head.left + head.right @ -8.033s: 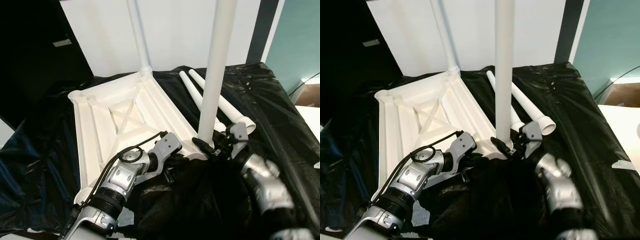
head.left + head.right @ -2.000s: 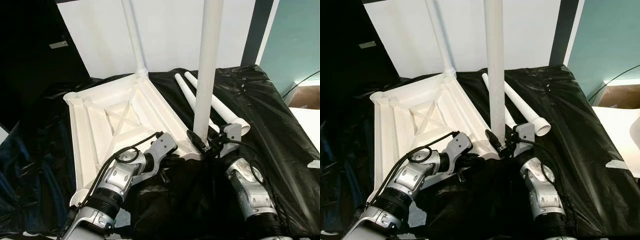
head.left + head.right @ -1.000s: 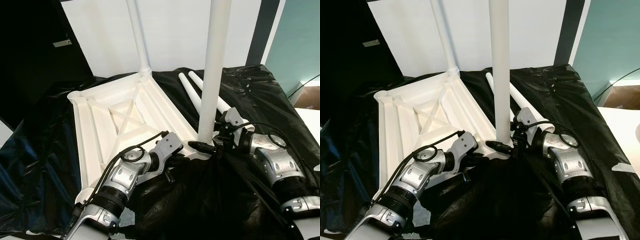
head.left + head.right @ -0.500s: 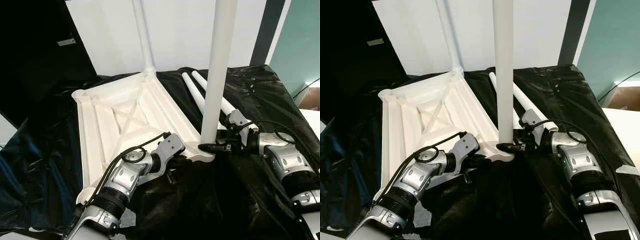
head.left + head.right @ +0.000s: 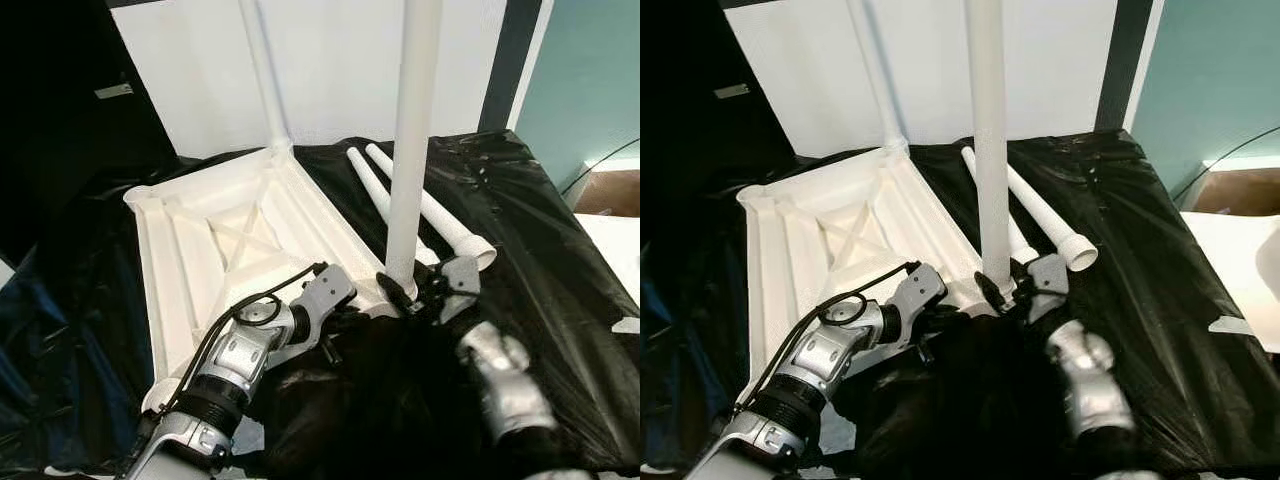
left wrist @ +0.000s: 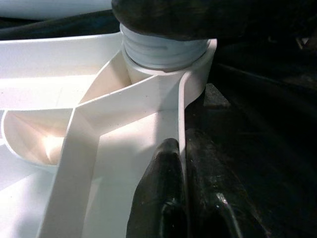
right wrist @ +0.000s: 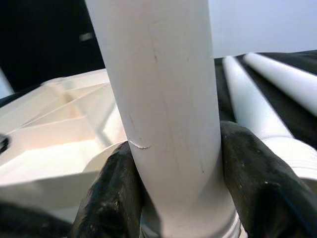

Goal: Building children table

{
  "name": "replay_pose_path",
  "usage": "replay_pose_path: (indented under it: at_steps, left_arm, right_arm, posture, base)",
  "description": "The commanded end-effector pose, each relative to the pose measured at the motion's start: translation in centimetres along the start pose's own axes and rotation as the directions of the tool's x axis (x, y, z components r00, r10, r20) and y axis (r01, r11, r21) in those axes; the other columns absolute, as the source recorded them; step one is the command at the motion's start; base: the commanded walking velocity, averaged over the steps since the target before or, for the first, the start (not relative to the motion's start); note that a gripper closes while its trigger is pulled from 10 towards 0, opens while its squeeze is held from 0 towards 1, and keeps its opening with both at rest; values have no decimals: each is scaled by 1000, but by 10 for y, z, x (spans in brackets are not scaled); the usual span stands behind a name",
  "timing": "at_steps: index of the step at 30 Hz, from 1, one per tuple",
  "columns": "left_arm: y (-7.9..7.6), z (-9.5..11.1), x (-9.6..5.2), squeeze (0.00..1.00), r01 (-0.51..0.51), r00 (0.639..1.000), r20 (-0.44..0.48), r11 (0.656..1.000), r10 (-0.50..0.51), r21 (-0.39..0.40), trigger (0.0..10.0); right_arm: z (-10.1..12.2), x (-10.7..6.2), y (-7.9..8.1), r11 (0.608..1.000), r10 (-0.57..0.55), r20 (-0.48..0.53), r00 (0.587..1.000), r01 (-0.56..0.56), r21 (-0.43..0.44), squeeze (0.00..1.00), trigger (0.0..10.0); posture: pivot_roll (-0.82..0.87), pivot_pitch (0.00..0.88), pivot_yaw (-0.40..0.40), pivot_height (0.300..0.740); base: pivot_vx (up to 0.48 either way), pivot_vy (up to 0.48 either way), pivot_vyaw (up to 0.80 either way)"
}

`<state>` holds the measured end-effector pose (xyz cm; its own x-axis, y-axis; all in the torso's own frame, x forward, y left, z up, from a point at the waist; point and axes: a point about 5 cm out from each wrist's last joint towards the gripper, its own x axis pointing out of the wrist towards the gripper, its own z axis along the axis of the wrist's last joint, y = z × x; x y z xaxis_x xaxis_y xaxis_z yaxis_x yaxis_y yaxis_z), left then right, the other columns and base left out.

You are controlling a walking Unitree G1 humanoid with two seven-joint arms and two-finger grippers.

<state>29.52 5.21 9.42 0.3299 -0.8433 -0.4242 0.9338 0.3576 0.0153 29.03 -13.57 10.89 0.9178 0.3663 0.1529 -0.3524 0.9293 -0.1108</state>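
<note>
The white plastic table top [image 5: 240, 245] lies upside down on black plastic sheeting [image 5: 540, 240], its ribbed underside facing up. One table leg [image 5: 262, 70] stands in the far corner socket; a second upright leg [image 5: 412, 140] stands in the near right corner socket [image 6: 163, 64]. Two loose legs [image 5: 420, 205] lie side by side on the sheeting to the right.

The right end effector [image 5: 415, 295] is clamped on the base of the second leg, one black finger on each side just above its threaded end. The left end effector [image 5: 335, 325] pinches the near rim of the table top beside that socket, fingers closed on either side of the thin wall.

The parts look light, stiff and smooth, so the round leg may slip under twisting. Gripping low, near the thread, seems best for turning it, while the rim hold keeps the top from spinning.

Compared with half a second ago, the right arm has swung from reaching in from the right to coming up from the near side, its wrist blurred, which suggests a turning stroke on the leg. The left arm's hold looks unchanged.
</note>
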Motion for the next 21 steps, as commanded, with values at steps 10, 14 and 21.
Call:
replay_pose_path:
  at_steps: [10, 14, 21]
  left_arm:
    - [-16, -42, 4, 0, 30, 994, -95, 988, -45, -154, 10000]
    - [-17, -42, 6, 0, 31, 994, -94, 987, -47, -156, 10000]
    - [-17, -40, 8, 0, 36, 995, -92, 987, -50, -154, 10000]
  right_arm:
    - [11, 9, 12, 992, 125, 18, 992, -125, 12, 1000, 10000]
    - [12, 14, 8, 967, 252, -3, 968, -252, -36, 0, 10000]
    - [11, 17, -15, 866, 487, -103, 867, -495, -69, 0, 10000]
  posture:
    - [-17, 0, 74, 740]
    - [-21, 0, 74, 740]
    - [-30, 0, 79, 740]
  base:
    - [0, 0, 0]
    - [0, 0, 0]
    - [0, 0, 0]
